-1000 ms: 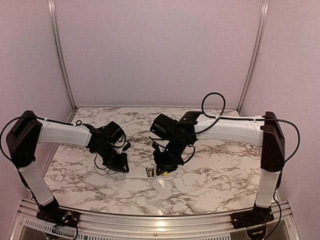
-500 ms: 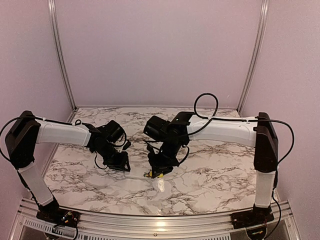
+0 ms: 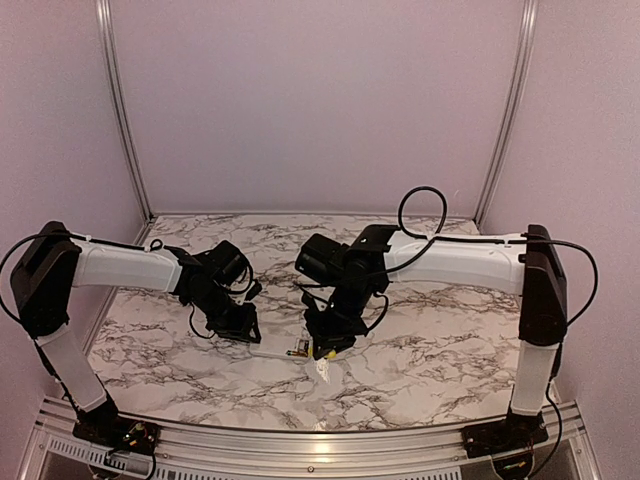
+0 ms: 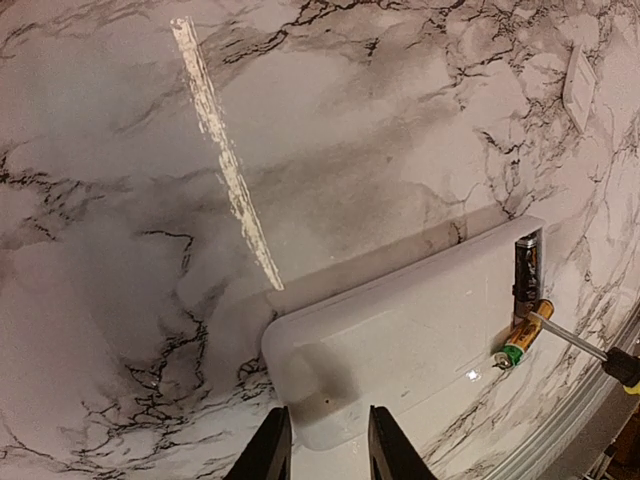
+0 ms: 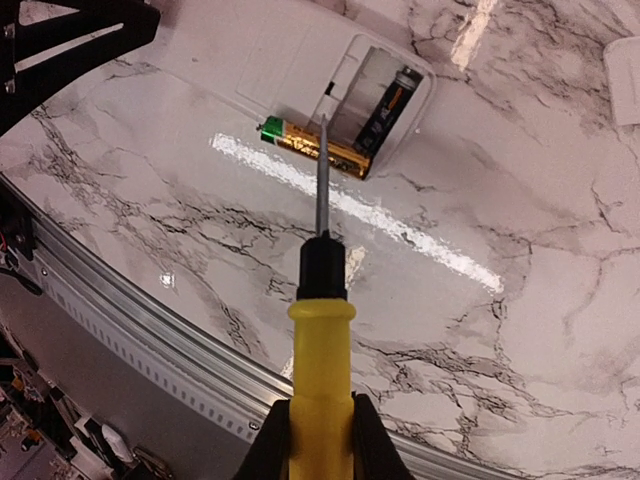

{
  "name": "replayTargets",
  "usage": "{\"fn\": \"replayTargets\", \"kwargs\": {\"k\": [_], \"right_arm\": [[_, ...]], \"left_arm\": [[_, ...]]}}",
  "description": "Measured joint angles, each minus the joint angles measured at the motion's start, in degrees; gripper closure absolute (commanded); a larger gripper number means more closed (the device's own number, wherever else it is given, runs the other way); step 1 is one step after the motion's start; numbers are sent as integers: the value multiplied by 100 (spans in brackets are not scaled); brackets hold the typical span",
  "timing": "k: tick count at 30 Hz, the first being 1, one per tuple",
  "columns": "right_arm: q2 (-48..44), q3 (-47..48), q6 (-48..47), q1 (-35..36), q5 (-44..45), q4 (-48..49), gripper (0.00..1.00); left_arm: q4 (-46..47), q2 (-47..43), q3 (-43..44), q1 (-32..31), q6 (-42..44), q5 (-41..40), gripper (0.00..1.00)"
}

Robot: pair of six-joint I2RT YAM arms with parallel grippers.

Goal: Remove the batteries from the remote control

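Note:
The white remote control (image 4: 400, 330) lies flat on the marble. My left gripper (image 4: 330, 418) is part open at its near end. At the far end, a dark battery (image 4: 526, 265) sits in the open recess (image 5: 375, 95). The coppery-gold battery (image 5: 312, 143) with a green tip lies half out, along the remote's edge. My right gripper (image 5: 320, 440) is shut on a yellow-handled screwdriver (image 5: 320, 370). Its metal tip (image 5: 322, 125) rests at the gold battery. From above, the left gripper (image 3: 243, 328) and the right gripper (image 3: 326, 335) flank the remote control (image 3: 270, 351).
A small white flat cover piece (image 4: 580, 85) lies on the marble beyond the remote, also at the right wrist view's edge (image 5: 625, 80). The table's aluminium front rail (image 5: 150, 350) runs close below the screwdriver. Bright glare streaks cross the marble.
The right gripper with the screwdriver swung left over the remote's battery end, then came back a little to the right. The left arm stayed where it was.

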Motion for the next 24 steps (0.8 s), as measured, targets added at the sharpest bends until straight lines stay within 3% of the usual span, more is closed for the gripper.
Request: {"fn": "replayTargets", "kwargs": {"k": [24], "right_arm": [[-186, -264, 236, 125, -33, 297, 100]], "left_arm": [[0, -70, 9, -4, 15, 0, 71]]}}
